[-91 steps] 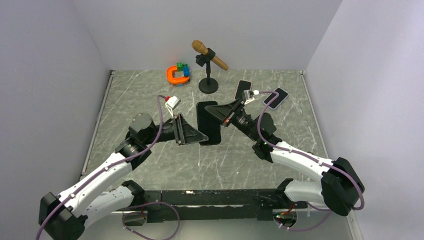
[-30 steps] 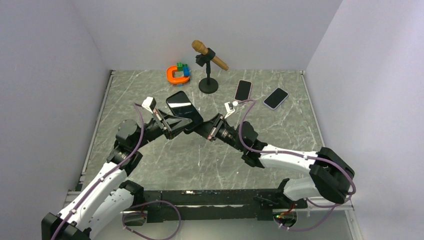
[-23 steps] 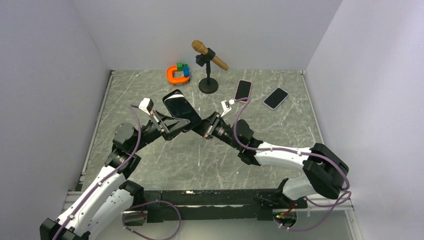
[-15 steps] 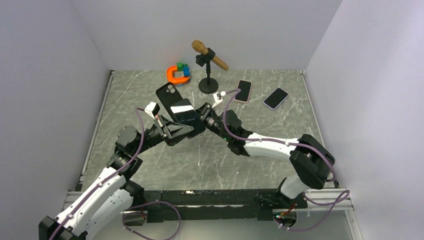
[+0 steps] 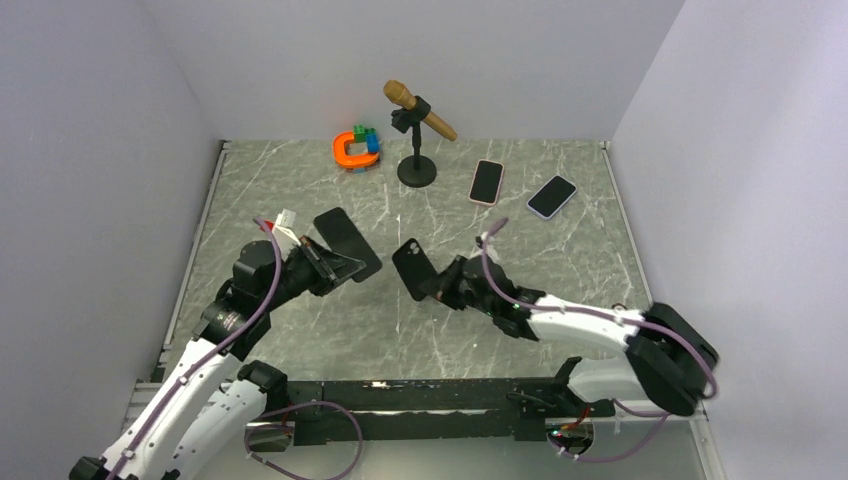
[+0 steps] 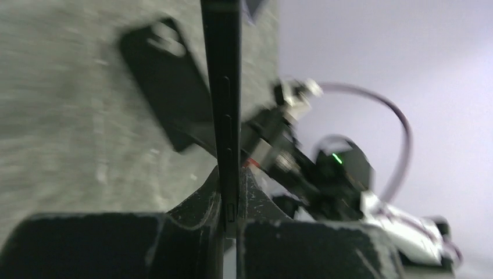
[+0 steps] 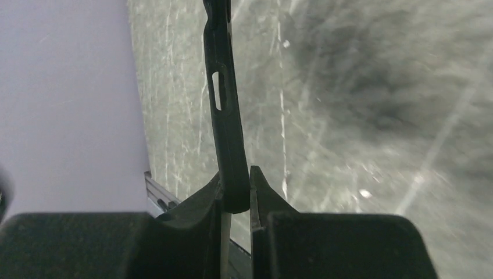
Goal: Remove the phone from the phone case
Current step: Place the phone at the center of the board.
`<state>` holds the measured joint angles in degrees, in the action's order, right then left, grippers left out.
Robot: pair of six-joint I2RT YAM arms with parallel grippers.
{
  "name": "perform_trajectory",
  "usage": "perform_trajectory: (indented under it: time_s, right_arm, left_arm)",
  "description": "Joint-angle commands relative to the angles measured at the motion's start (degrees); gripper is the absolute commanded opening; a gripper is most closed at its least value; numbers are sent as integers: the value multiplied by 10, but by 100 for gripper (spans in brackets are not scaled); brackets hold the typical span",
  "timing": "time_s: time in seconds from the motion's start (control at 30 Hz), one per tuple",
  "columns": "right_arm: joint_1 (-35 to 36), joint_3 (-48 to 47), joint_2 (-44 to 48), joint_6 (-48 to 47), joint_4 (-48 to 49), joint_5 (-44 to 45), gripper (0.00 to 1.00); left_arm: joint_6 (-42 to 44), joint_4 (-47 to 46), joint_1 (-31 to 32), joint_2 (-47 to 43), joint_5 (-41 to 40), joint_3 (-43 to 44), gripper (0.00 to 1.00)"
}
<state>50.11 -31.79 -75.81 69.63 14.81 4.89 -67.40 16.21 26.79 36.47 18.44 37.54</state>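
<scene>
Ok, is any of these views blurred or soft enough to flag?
Top external view: sharp, evenly lit; the slim black phone and the black soft phone case are both crisp. Left wrist view: the grey marble table and background are heavily smeared, the phone's edge less so. Right wrist view: the table is streaked and soft; the case's edge is readable.

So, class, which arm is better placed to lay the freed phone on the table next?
Left, probably. The left gripper is shut on the phone, clear of the case; the right gripper is occupied, shut on that empty case.
</scene>
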Motion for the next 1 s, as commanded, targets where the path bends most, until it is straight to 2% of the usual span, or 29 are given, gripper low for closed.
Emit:
perform_trajectory:
  time_s: [0.0, 0.1, 0.2, 0.3, 0.43, 0.6, 0.8, 0.87, 0.97]
  right_arm:
    - [-5, 50, 143, -5, -54, 63, 0]
    - [-8, 52, 219, -19, -122, 90, 0]
    - [-9, 46, 280, -23, -174, 110, 0]
    - [-10, 42, 317, -26, -191, 118, 0]
    - [-11, 27, 336, -28, -222, 120, 0]
    - [-11, 25, 352, -25, -237, 107, 0]
    - [-11, 24, 362, -21, -254, 99, 0]
    - [-11, 26, 365, -18, -264, 100, 0]
    - [-11, 33, 371, -15, -268, 101, 0]
  left_arm:
    - [97, 68, -82, 7, -80, -6, 0]
    - [89, 45, -169, 50, -26, -8, 0]
    - [52, 40, -242, 106, -24, -2, 0]
    - [-4, -24, -307, 158, -31, -10, 0]
    - [-48, -67, -333, 230, -110, 18, 0]
    - [-82, -124, -359, 358, -144, 76, 0]
    - [-87, -216, -381, 523, -141, 156, 0]
    - [-108, -228, -384, 568, -128, 182, 0]
    - [-147, -294, -384, 627, -111, 195, 0]
